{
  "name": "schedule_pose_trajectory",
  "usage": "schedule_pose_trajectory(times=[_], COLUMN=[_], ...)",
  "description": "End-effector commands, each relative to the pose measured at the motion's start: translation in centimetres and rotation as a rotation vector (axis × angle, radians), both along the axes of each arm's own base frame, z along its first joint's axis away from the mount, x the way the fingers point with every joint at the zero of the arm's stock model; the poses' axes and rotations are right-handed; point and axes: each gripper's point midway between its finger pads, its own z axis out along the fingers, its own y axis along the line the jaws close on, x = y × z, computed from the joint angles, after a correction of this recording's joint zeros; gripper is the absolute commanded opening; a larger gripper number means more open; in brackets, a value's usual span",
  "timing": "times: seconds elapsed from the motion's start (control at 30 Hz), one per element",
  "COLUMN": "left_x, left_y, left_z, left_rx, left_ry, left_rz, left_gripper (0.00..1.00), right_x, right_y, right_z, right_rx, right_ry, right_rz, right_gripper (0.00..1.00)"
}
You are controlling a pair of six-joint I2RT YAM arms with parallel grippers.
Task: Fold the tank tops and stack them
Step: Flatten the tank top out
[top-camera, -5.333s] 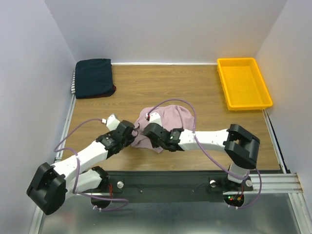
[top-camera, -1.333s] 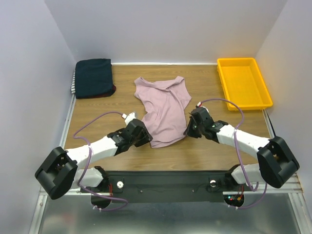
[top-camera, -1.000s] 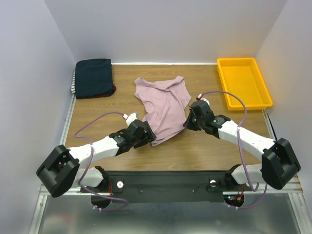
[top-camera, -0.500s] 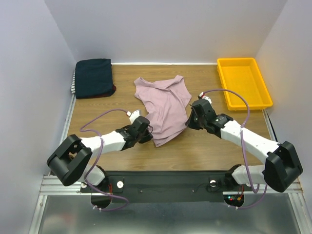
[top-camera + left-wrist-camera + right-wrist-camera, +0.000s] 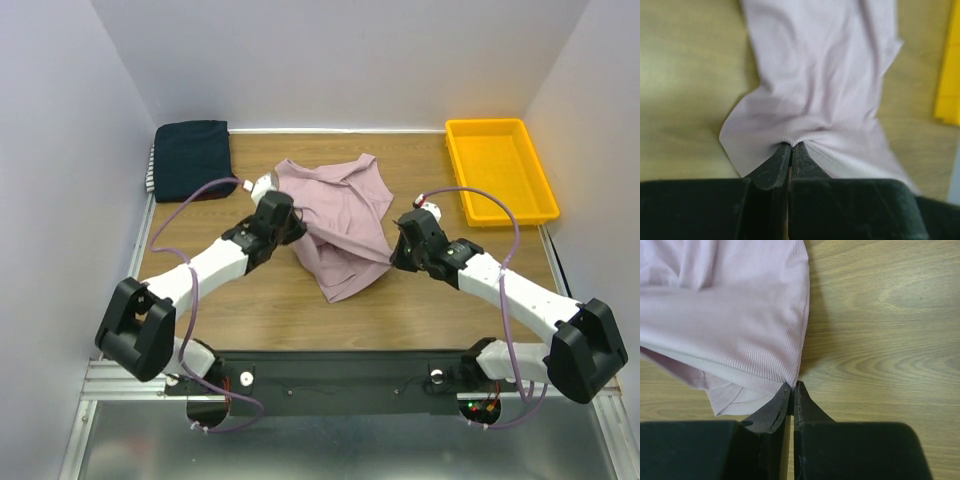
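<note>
Left gripper (image 5: 791, 146), open by the hem a sec ago, is now pinched shut on the pink tank top (image 5: 345, 215), w/ its near-left corner pulled up the shirt's left side. Right gripper (image 5: 792, 385) is clamped on the right edge, same as before. Top sits mid-table, bunched; prob. 1st fold underway. Navy folded stack (image 5: 192, 158) waits far-left.

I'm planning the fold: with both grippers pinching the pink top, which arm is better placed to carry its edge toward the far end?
Probably left: the left gripper, shut on the pink top, sits farther up the cloth; the right gripper pinches its right edge farther back.
</note>
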Motion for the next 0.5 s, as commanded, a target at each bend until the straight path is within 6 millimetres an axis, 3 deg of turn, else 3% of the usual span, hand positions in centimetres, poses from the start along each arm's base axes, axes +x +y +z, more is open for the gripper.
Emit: schedule_pose_trajectory(times=[0.0,0.1,0.13,0.17,0.2,0.23,0.27,0.3,0.47], left_x=[4.4,7.2,7.5,8.0,8.6,9.0,9.4,10.1,11.0], left_y=[-1.8,-4.9,-6.0,-7.0,-8.8,-9.4,-9.9,-10.5,-11.7], left_z=[4.9,4.8,2.7,2.8,4.3,4.1,2.6,3.4,1.6], left_rx=[0.015,0.022,0.042,0.036,0.007,0.002,0.019,0.006,0.015], left_ry=[-0.123,-0.11,-0.054,-0.054,-0.081,-0.076,-0.047,-0.065,-0.022], left_rz=[-0.052,-0.131,-0.184,-0.211,-0.268,-0.281,-0.29,-0.298,-0.323], left_gripper=[0.0,0.0,0.0,0.0,0.0,0.0,0.0,0.0,0.0], right_x=[0.1,0.1,0.1,0.1,0.1,0.1,0.0,0.0,0.0], right_y=[-0.2,0.1,0.2,0.2,0.1,0.0,0.0,-0.1,-0.2], right_z=[0.2,-0.3,-0.5,-0.5,-0.8,-0.9,-1.1,-1.3,-1.8], right_rx=[-0.028,-0.024,-0.022,-0.023,-0.029,-0.032,-0.036,-0.041,-0.05], right_ry=[-0.016,0.008,0.013,0.015,0.022,0.023,0.026,0.033,0.038], right_rz=[0.005,0.016,0.011,0.009,0.004,0.002,-0.001,-0.001,-0.008], right_gripper=[0.0,0.0,0.0,0.0,0.0,0.0,0.0,0.0,0.01])
